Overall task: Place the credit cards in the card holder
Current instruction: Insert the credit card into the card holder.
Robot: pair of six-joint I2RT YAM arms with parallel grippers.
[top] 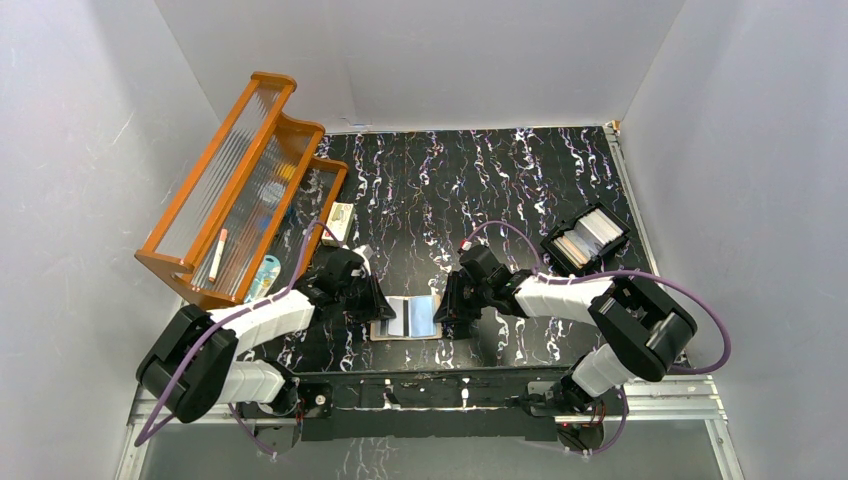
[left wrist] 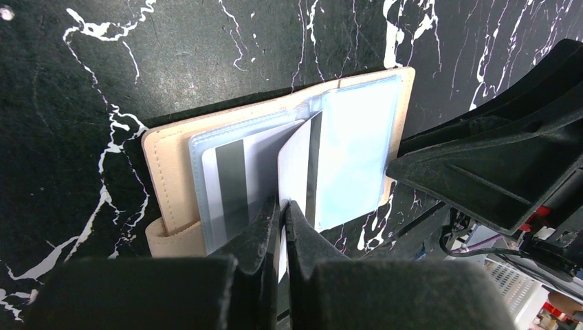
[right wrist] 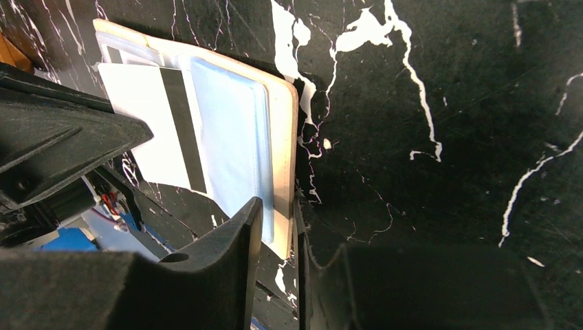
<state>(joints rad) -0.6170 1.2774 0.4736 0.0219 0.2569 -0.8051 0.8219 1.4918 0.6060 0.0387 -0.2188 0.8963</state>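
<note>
Card holder [top: 408, 318] lies open on the black marbled counter [top: 430, 180], lower centre of the top view, between the two arms. It is tan w/ clear inner pockets.

Left end effector [left wrist: 282, 206] is at the holder's left side in the top view. Its fingers are pressed together on the near edge of a white credit card [left wrist: 294, 165]. The card has a dark mag stripe and stands tilted over the holder's fold, its far end lying against the clear pockets. Can't tell if that end is inside a pocket or just resting on top.

In the left wrist view, a grey-striped card [left wrist: 230, 182] sits in the left-hand clear pocket. The right-hand pocket is light blue and looks empty.

Right end effector [right wrist: 277, 206] is at the holder's right side in the top view. It is part closed, around the holder's outer edge, so the tan cover and blue pocket edge run between its fingers. In the right wrist view the white card shows at upper left, over the blue pocket.

A black tray [top: 548, 240] w/ stacked cards sits right of centre in the top view, well apart from the holder. An orange rack [top: 275, 82] w/ ribbed clear panels is at upper left.
</note>
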